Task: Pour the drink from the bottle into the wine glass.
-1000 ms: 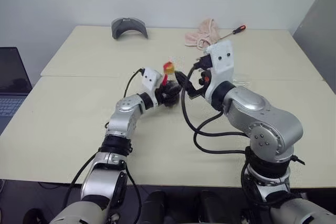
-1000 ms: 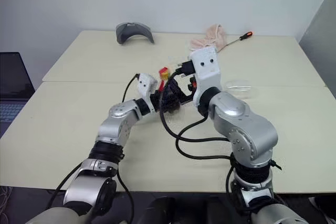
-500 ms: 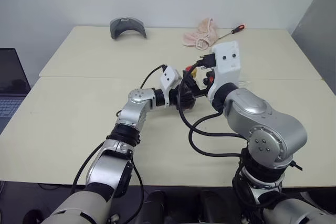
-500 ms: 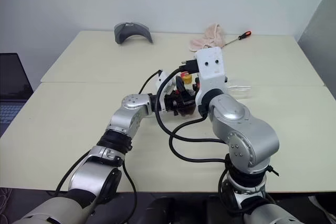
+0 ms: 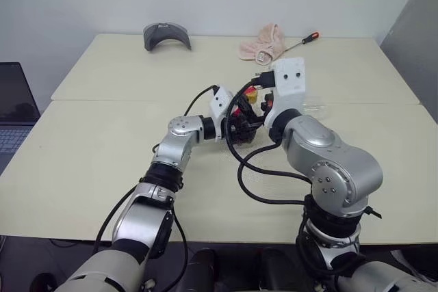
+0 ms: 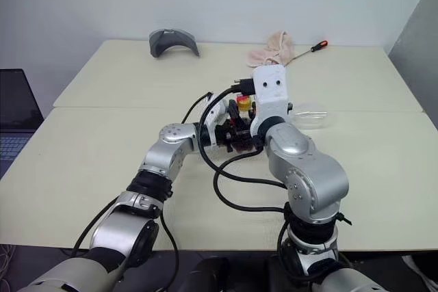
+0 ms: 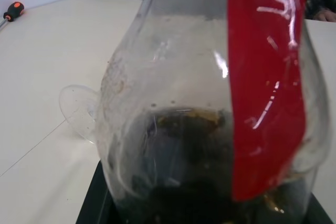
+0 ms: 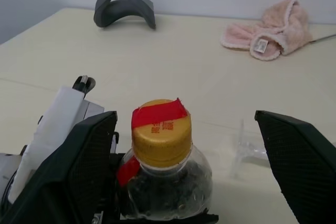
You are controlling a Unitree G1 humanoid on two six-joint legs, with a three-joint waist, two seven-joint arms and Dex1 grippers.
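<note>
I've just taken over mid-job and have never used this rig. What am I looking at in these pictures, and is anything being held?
It is a two-armed humanoid robot at a table. The two wide pictures come from its head, the close ones from cameras on each wrist. The left gripper is closed on the bottle, which holds a little dark drink. The right gripper is open, with one finger on each side of the capped top. The wine glass is on the table beyond, apparently lying on its side. Farther back are a grey curved object, a pink cloth and a screwdriver.
</note>
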